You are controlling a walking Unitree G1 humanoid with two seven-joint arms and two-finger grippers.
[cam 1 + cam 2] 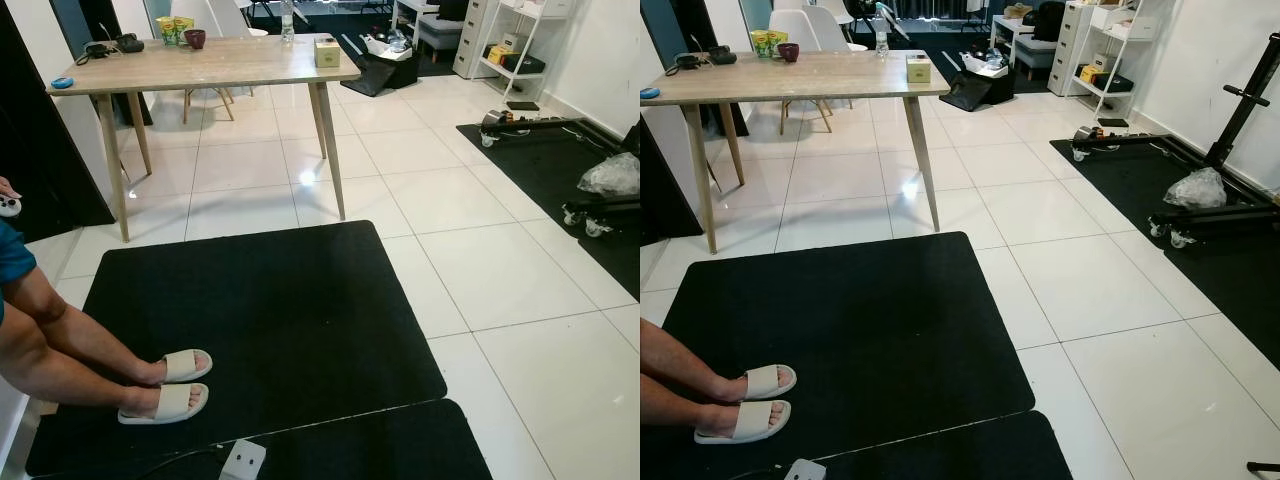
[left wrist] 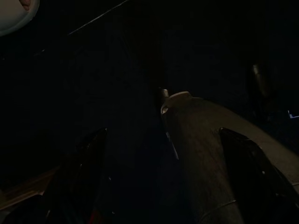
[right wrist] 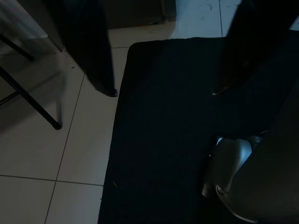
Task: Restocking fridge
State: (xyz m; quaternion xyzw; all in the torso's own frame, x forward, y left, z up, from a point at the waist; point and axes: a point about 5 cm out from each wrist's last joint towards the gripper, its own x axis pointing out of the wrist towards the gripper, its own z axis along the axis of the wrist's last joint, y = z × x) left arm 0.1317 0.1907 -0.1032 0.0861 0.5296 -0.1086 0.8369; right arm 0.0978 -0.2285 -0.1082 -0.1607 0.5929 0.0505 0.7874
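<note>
**Helper:** What are your hands doing?

**Me:** Both arms hang idle at my sides. My right gripper (image 3: 164,92) has its two fingers spread over the black mat (image 1: 290,310), with nothing between them. My left gripper (image 2: 161,135) hangs in deep shade, but its fingers look parted and empty too.

**Helper:** And the goods for the fridge?

**Me:** My guess is that they are on the wooden table (image 1: 230,62) across the mat, well apart from me. There is a clear bottle (image 1: 287,20) at the far edge and a small pale box (image 1: 327,51) near the right corner. At the left end a green-and-yellow carton (image 1: 172,30) stands just beside a dark red cup (image 1: 195,38). (I cannot tell which way the fridge lies.)

**Helper:** How would you hold them?

**Me:** I judge the bottle to be smooth, perhaps heavy if it is full, and likely to slip. I would close across its body below the shoulder, not on the cap. The box looks light and stiff, so I would pinch its two flat sides gently. The carton may dent, so I would squeeze it low and softly.

**Helper:** Anything in the way?

**Me:** A person's legs (image 1: 60,350) in white slippers (image 1: 170,385) rest on the mat to my left, so I would keep right.
</note>
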